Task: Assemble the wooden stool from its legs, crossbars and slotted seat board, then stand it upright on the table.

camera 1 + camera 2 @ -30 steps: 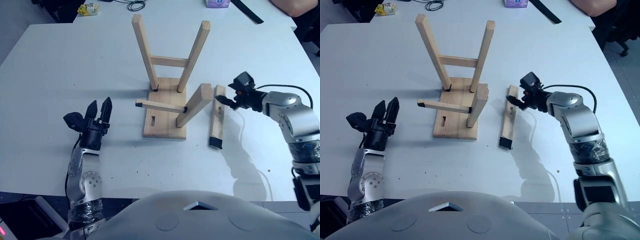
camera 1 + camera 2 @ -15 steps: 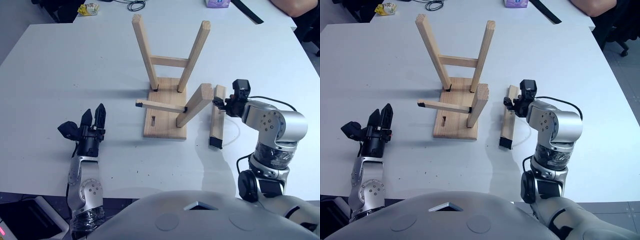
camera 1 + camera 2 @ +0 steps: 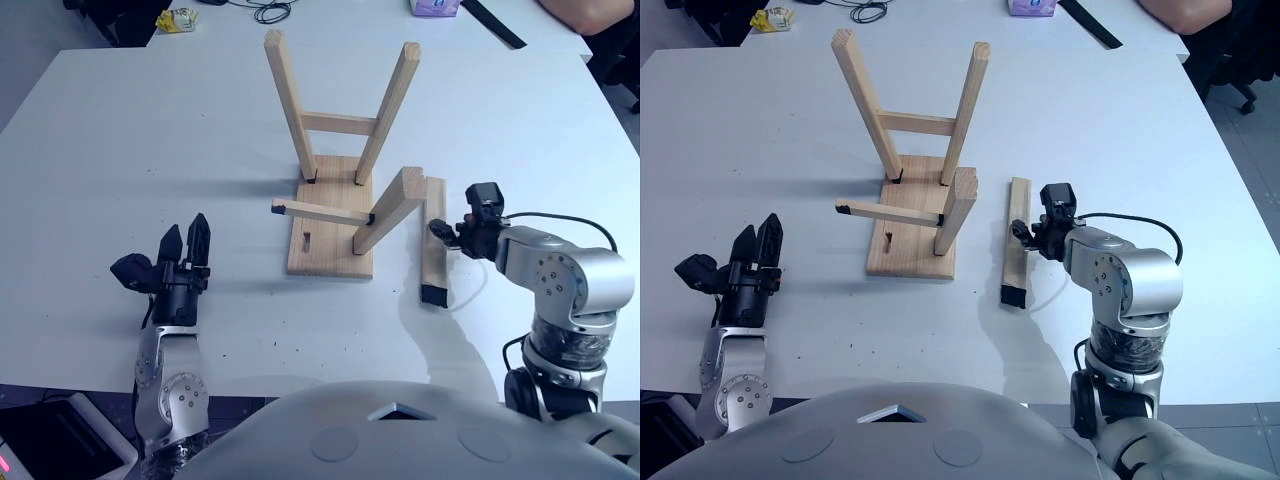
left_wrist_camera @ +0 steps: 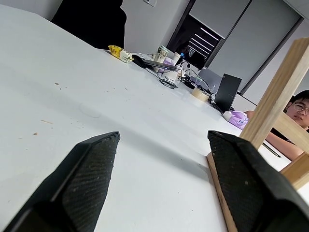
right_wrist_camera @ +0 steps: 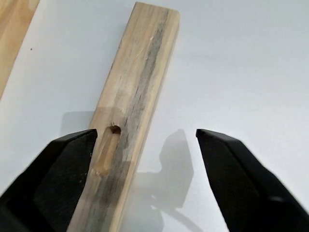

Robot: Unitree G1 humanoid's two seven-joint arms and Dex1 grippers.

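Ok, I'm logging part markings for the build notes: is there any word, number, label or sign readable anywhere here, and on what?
No text can be read anywhere.
Yellow packet: any print is too small to read.
Purple pack: any print is too small to read.
Seat board and loose leg: bare wood, no markings visible.

Head stereo eyes overlook the whole table [image 3: 120, 130]; wrist cameras sit close above it.
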